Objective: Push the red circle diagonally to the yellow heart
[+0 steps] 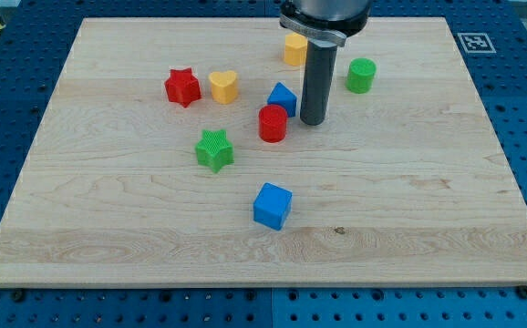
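Wooden board (409, 182): my tip (314, 121) beside one red circle (273, 124), one yellow heart (224, 87).

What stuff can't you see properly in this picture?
- Yellow block, camera view: the arm's dark collar covers part of it, so its shape is unclear.
- Arm above the collar: cut off by the view's top.
- Blue block behind the red circle: partly hidden, so its lower corner is out of sight.

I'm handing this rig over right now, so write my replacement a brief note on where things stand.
My tip rests on the board just to the view's right of the red circle, a small gap between them.
The yellow heart lies up and to the view's left of the circle, beside the red star.
Done: nothing visible; circle and heart are apart.
Left: push the circle diagonally up-left to the heart, passing the blue block.
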